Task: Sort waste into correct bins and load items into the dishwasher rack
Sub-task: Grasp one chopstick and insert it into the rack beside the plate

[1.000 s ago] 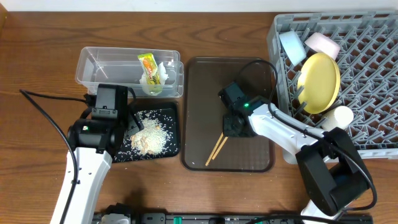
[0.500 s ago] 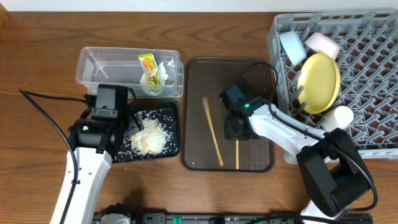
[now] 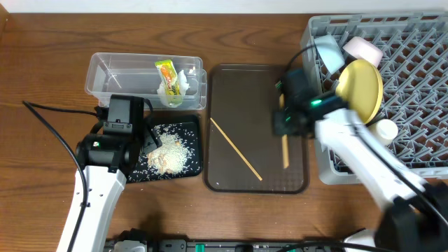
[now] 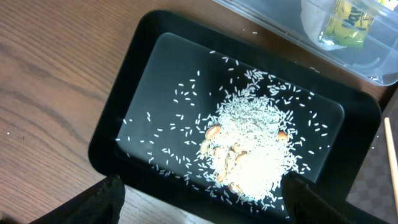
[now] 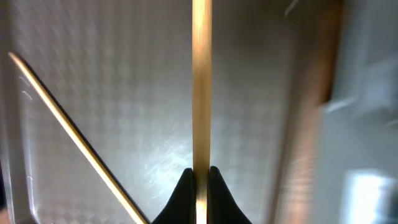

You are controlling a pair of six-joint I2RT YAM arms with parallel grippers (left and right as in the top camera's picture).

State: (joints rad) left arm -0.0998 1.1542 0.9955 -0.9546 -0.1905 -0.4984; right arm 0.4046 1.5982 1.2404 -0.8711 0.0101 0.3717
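Observation:
My right gripper (image 3: pixel 283 124) (image 5: pixel 199 174) is shut on one wooden chopstick (image 3: pixel 285 150) (image 5: pixel 201 87), held over the right side of the brown tray. The other chopstick (image 3: pixel 236 149) (image 5: pixel 74 130) lies diagonally on that tray. The grey dishwasher rack (image 3: pixel 420 84) holds the yellow plate (image 3: pixel 358 91), the light blue bowl (image 3: pixel 329 50), a pale bowl (image 3: pixel 362 49) and a small white cup (image 3: pixel 385 129). The clear tub (image 3: pixel 115 75) holds the snack wrapper (image 3: pixel 166 73) (image 4: pixel 348 15) and white paper (image 3: pixel 183 82). Rice scraps (image 3: pixel 166 152) (image 4: pixel 249 149) lie in the black tray (image 3: pixel 192 129) (image 4: pixel 124 93). My left gripper (image 4: pixel 202 202) hangs open over its near edge.
The brown tray (image 3: pixel 231 91) sits between the black tray and the rack. Bare wooden table (image 3: pixel 42 63) lies to the left and behind. A black cable (image 3: pixel 56 129) trails from the left arm across the table.
My right gripper has moved right toward the rack with one chopstick. The other chopstick dropped free and has come to rest diagonally on the brown tray. The left arm is still.

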